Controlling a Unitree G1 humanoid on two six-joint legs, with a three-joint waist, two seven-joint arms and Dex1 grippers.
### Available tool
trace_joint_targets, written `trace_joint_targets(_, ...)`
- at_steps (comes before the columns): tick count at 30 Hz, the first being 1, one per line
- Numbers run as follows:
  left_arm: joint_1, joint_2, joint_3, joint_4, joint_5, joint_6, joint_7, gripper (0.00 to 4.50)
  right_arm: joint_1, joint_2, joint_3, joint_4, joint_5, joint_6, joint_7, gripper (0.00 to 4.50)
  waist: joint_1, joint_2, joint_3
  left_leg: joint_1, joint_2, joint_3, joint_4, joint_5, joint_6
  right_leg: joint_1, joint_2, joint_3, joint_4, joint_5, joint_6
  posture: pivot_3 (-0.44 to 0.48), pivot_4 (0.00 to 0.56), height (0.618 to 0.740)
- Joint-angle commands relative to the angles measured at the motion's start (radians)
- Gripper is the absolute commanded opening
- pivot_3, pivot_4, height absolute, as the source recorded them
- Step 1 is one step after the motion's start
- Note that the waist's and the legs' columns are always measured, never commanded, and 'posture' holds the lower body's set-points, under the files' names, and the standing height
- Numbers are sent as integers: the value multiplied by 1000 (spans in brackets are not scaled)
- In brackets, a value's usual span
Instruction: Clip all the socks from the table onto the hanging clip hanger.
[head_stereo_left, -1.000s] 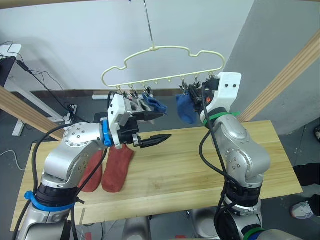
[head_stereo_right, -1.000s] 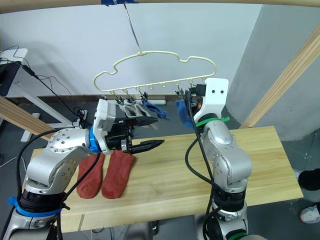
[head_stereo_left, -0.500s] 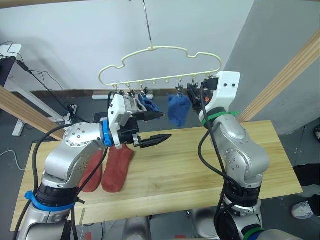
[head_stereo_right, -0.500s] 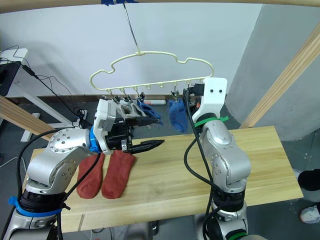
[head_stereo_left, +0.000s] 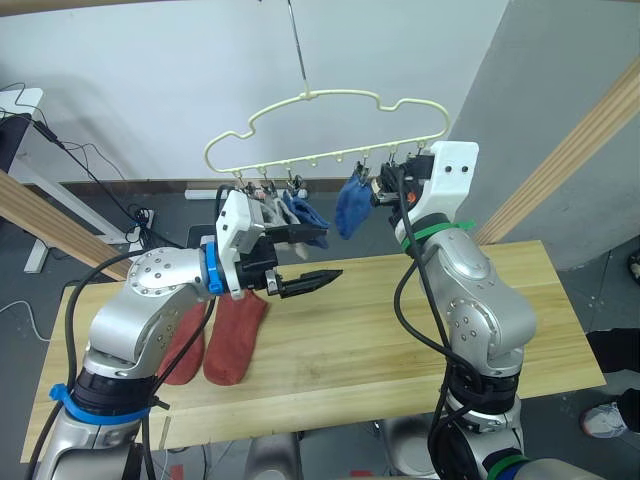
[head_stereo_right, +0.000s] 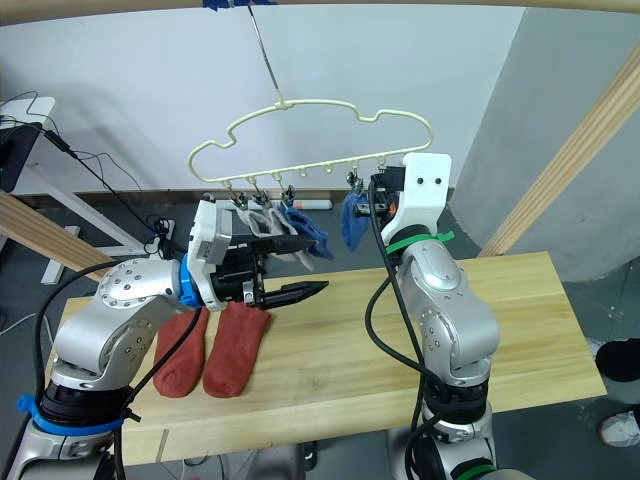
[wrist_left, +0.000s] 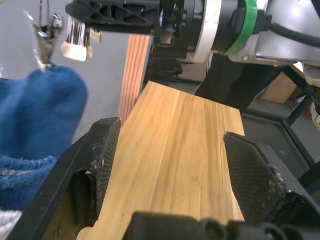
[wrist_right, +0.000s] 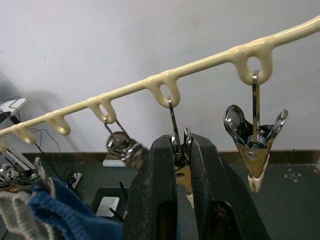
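Blue sock (head_stereo_left: 352, 205) swung back; right tool (wrist_right: 179, 150) pinches clip (wrist_right: 181, 161); left tool (wrist_left: 170, 165) still open.

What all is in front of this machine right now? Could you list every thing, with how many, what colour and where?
clip hanger: one, cream-yellow, hanging on a thin hook above the table.
metal clips: a row, silvery, along the hanger's lower bar.
blue socks: two, hanging from the hanger's clips.
grey socks: light grey, hanging on the hanger's left part behind the left pincer; number hard to tell.
rust-red socks: two, side by side on the table's left part.
table: one, light wood, under both arms.
wooden poles: light wood, slanting at both sides.
left pincer: black, open, above the table.
right pincer: black, shut on a clip of the hanger.
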Motion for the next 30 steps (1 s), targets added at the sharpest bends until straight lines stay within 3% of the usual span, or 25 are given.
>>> trace_joint_targets(1,49,-11,22,-51,-1,-3,37,3634,-13,9,11,-28,11,-27,5,85,0,0,0,0,0,0,0,0,0,0,0,0,0,0,0,-253,260,740)
trace_joint_targets(4,156,-76,68,-60,26,12,193,3634,-16,6,10,-21,8,-30,7,85,-2,0,-1,0,2,0,0,0,0,0,-1,1,0,0,0,-253,260,740)
trace_joint_targets(8,270,-155,100,-54,111,-15,362,4445,-16,2,9,-23,7,-29,11,85,-1,0,-2,0,3,0,0,0,0,0,-1,0,0,0,0,-247,262,740)
trace_joint_targets(13,463,-333,189,-9,207,9,668,4500,-20,-9,6,-26,10,-12,25,85,-4,-1,-6,1,3,2,0,0,0,0,-2,2,0,0,0,-242,273,740)
trace_joint_targets(20,523,-388,200,59,218,50,730,4500,-23,-16,7,-26,16,2,35,84,9,-1,-7,1,1,-1,0,1,2,1,-1,-1,1,1,-1,-243,280,740)
trace_joint_targets(30,411,-402,202,318,311,-29,784,4500,-25,-20,10,-31,17,28,49,84,4,-1,-8,1,-1,-1,0,2,3,1,1,-1,1,3,-2,-250,279,740)
